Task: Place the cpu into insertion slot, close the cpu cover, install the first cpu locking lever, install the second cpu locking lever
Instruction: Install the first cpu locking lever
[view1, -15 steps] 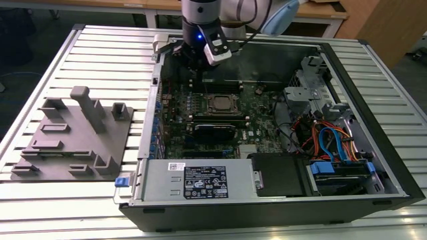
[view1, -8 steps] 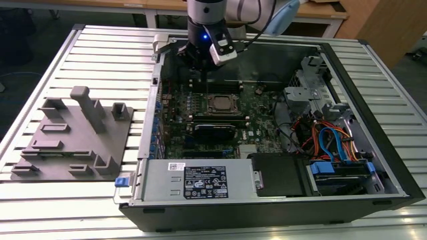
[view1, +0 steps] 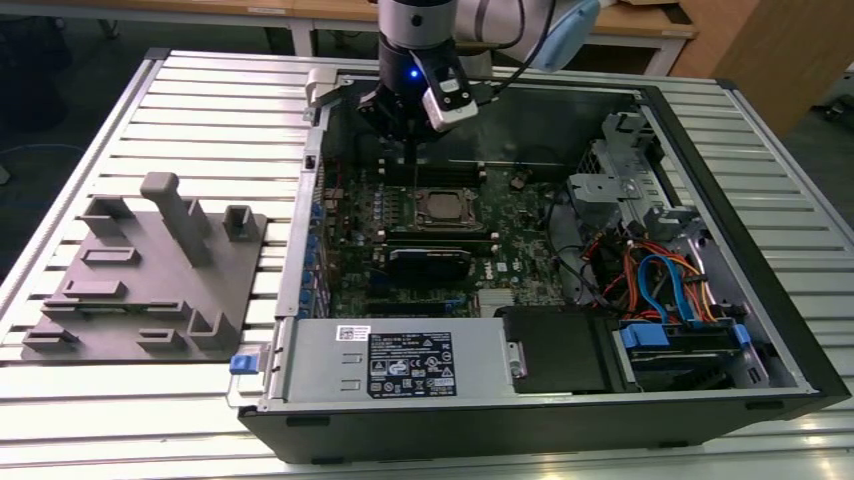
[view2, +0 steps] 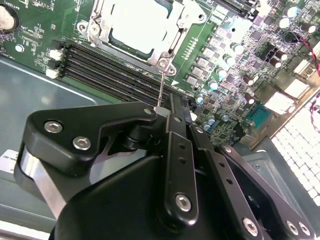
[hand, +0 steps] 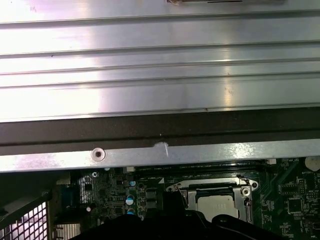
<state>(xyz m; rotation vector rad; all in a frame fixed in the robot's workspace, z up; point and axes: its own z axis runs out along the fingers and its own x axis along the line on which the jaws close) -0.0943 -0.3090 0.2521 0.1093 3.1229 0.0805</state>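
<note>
The cpu (view2: 137, 22) lies flat in the insertion slot (view1: 438, 207) on the green motherboard (view2: 40, 20). Its silvery top shows through the window of the cpu cover (view2: 172, 45), which lies down over it. A thin wire locking lever (view2: 161, 85) rises from the socket's corner to the fingertips of my gripper (view2: 162, 109). The black fingers are shut on nothing, at the lever's end. In the exterior view the gripper (view1: 407, 160) hangs just behind the socket, near the case's back wall. The first wrist view shows the cpu (hand: 216, 204) in its frame too.
Long black memory slots (view2: 110, 67) run between socket and gripper. The case wall (hand: 160, 132) stands close behind. A black card (view1: 430, 262), the power supply (view1: 387, 360) and cables (view1: 667, 290) crowd the case. A grey fixture (view1: 147, 270) sits at the exterior view's left.
</note>
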